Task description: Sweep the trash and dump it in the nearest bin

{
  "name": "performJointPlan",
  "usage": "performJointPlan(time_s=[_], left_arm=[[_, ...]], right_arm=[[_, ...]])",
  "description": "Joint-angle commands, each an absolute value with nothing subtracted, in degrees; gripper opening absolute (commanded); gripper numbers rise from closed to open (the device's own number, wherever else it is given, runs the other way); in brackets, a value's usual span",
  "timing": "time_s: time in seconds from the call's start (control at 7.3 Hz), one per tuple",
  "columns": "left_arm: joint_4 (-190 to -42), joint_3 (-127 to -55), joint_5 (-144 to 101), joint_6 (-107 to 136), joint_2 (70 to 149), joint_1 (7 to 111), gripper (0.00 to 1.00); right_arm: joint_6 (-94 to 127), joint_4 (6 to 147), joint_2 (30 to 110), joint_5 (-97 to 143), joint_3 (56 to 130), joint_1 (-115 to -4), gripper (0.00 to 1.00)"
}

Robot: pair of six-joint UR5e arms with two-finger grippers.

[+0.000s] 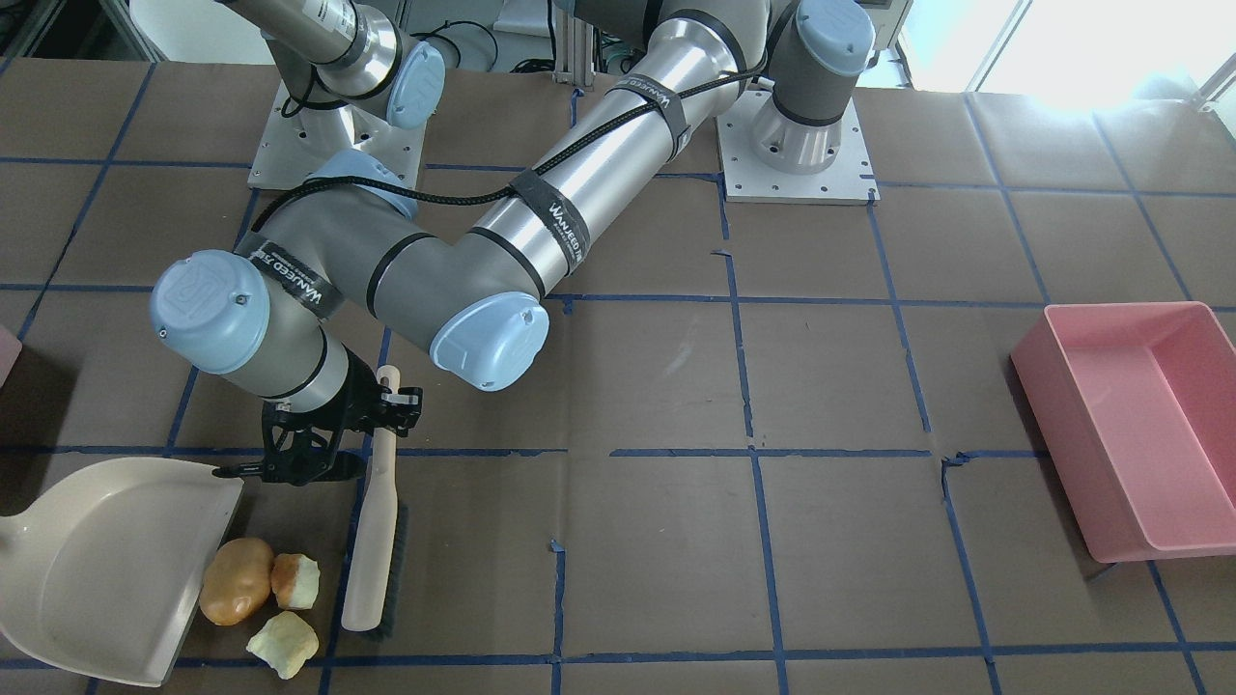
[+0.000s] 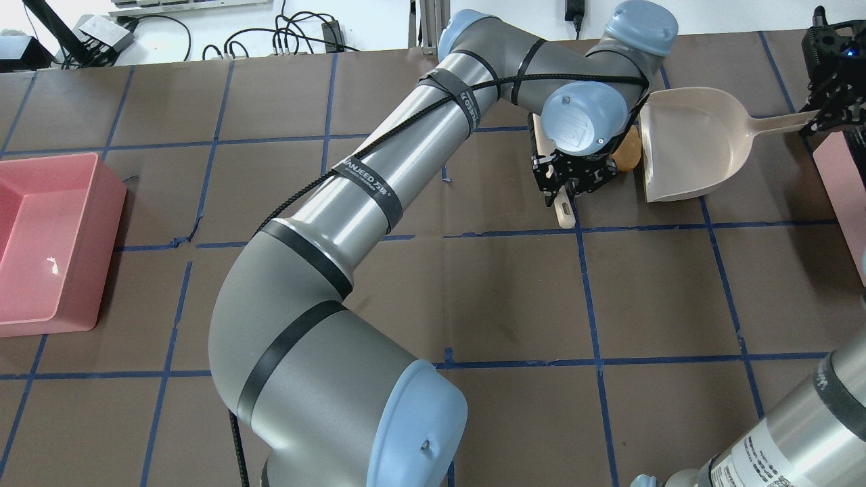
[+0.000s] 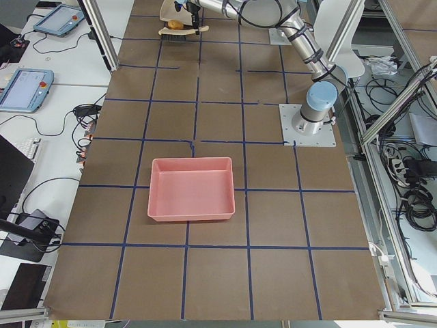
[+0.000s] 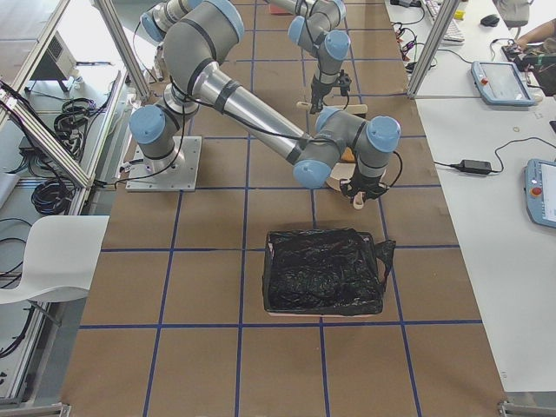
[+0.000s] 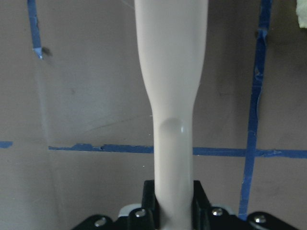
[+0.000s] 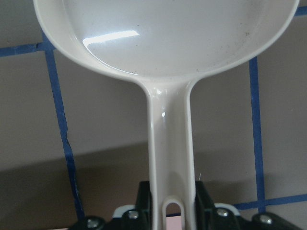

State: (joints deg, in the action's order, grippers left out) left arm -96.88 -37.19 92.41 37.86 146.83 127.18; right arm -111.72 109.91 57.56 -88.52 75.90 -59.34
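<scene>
The large pink tub [image 1: 1081, 454], a smooth rectangular plastic box, sits at the worktop's [image 1: 657, 405] left end; a small white fleck shows on its floor in the overhead view. The bin [image 2: 846, 196] is at the right end, with only a pale pink corner of it showing there. In the right-side view, crumpled black plastic [image 4: 321, 271] covers a rectangular container at that end, and I cannot tell what is inside.

The cream dustpan [image 1: 97, 569], glossy and scoop-shaped, lies with its open lip facing the trash [image 1: 241, 584]. The trash is on the brown, blue-taped surface toward the edge across from the robot, in the right half. It is a tan-orange potato-shaped lump [image 1: 232, 569] just beside the lip and two pale chunks [image 1: 294, 579] with orange-brown crust, the second [image 1: 283, 639] nearer that edge.

The trash lies between the dustpan and the brush [image 1: 370, 560], a slim cream paddle with dark bristles along the side away from the trash. The left gripper [image 1: 386, 401] is clamped on the brush's rounded handle end, on the robot's side of the lumps. The right gripper [image 6: 172, 206] pinches the dustpan's slotted handle.
</scene>
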Motion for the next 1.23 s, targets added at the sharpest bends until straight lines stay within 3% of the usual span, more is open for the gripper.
performJointPlan(time_s=[0.0,1.1], left_arm=[[-93.0,-36.9,93.0,42.0,148.9,128.4,0.0],[-89.7,-35.8,82.8,53.8,149.9,128.5,0.0]], right_arm=[[-110.9,110.0,57.0,-88.6,75.8,-60.1,0.0],[-114.7,109.8,57.1,-89.0,76.1,-60.7,0.0]])
